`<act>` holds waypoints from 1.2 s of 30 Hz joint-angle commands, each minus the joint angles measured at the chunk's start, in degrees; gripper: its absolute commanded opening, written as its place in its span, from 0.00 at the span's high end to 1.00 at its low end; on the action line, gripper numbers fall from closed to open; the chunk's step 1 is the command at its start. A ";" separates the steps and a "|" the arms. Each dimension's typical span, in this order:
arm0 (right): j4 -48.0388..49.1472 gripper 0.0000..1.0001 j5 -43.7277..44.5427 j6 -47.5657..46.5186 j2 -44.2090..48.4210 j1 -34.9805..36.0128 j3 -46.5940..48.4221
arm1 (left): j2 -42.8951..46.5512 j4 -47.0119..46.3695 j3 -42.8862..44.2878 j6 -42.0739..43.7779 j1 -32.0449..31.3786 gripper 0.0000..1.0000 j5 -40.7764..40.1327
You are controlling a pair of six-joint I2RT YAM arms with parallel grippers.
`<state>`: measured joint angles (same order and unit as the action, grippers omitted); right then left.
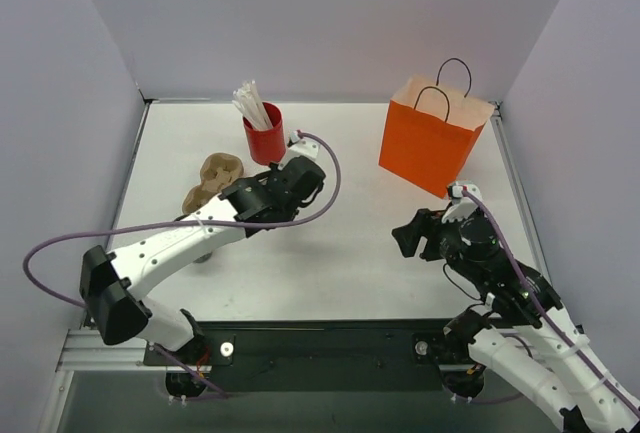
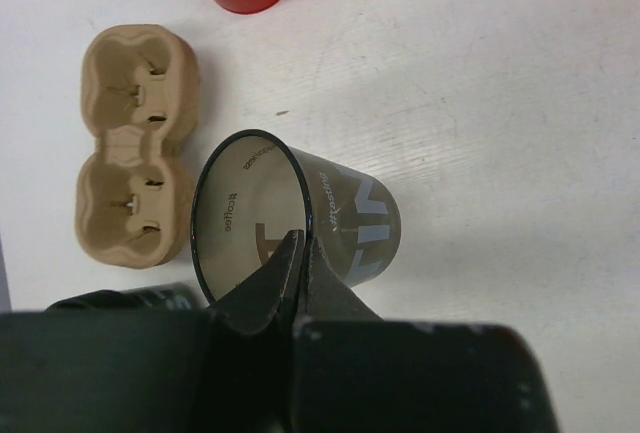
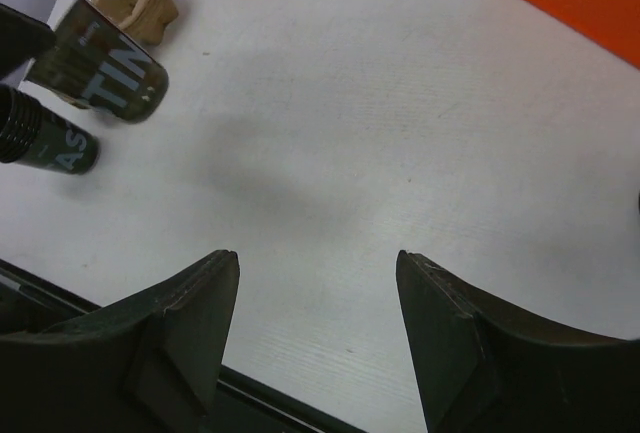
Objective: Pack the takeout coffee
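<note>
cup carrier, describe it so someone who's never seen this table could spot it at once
Find the red cup at the far edge of the table, left of the middle. Just nearer and to its left lies the cup carrier, a low moulded-pulp tray. It alone is tan, with two empty round wells side by side.

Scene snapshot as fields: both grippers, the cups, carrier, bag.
left gripper: shut, pinching the rim of a dark cup
held cup state: tipped over, mouth open, no lid seen
other dark cups: close by, nested in a stack, not gripped
right gripper: open, holding nothing, above bare table
cup carrier: both wells empty
orange bag: upright, far right
red cup: holds white sticks, near carrier
</note>
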<state>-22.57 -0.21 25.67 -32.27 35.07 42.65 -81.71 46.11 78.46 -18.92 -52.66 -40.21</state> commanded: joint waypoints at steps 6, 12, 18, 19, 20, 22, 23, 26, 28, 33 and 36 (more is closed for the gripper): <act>-1.95 0.35 10.31 1.58 8.45 0.00 -0.20 | -12.23 -10.42 0.73 -2.70 -5.43 1.00 -2.16; -2.39 0.34 11.81 1.05 10.65 0.00 -0.55 | -17.95 -10.86 1.70 -3.76 -8.42 1.00 -4.00; -2.57 0.34 12.16 1.31 10.48 0.09 -1.08 | -20.07 -10.95 1.97 -5.34 -10.62 1.00 -1.64; -2.57 0.34 12.42 1.31 10.65 0.00 -1.17 | -20.07 -11.04 1.88 -5.69 -10.70 1.00 -1.02; -2.57 0.34 12.42 1.40 10.65 0.00 -1.26 | -19.89 -11.04 1.79 -5.69 -10.88 1.00 -0.06; -2.57 0.34 12.42 1.66 10.74 0.09 -1.34 | -19.54 -10.78 1.96 -6.04 -10.97 0.93 2.05; -2.57 0.34 12.60 1.75 10.65 0.00 -1.35 | -19.10 -10.51 2.40 -6.22 -10.97 0.89 2.67; -2.66 0.34 12.69 2.01 10.74 0.00 -1.43 | -17.26 -9.99 3.10 -6.75 -10.97 0.69 4.87; -2.66 0.34 12.51 2.10 10.39 0.00 -1.35 | -15.94 -9.99 3.54 -6.92 -10.97 0.57 5.75; -2.74 0.34 13.12 2.45 8.90 0.00 -0.99 | -10.32 -9.20 4.25 -6.13 -10.18 0.39 8.12; -4.14 0.34 14.96 -0.95 5.39 0.00 0.49 | -6.10 -7.88 3.64 -4.90 -7.99 0.32 11.36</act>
<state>-25.96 11.25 27.22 -22.87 35.07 41.65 -95.11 37.58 79.18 -24.69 -62.96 -32.73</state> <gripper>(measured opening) 0.657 0.644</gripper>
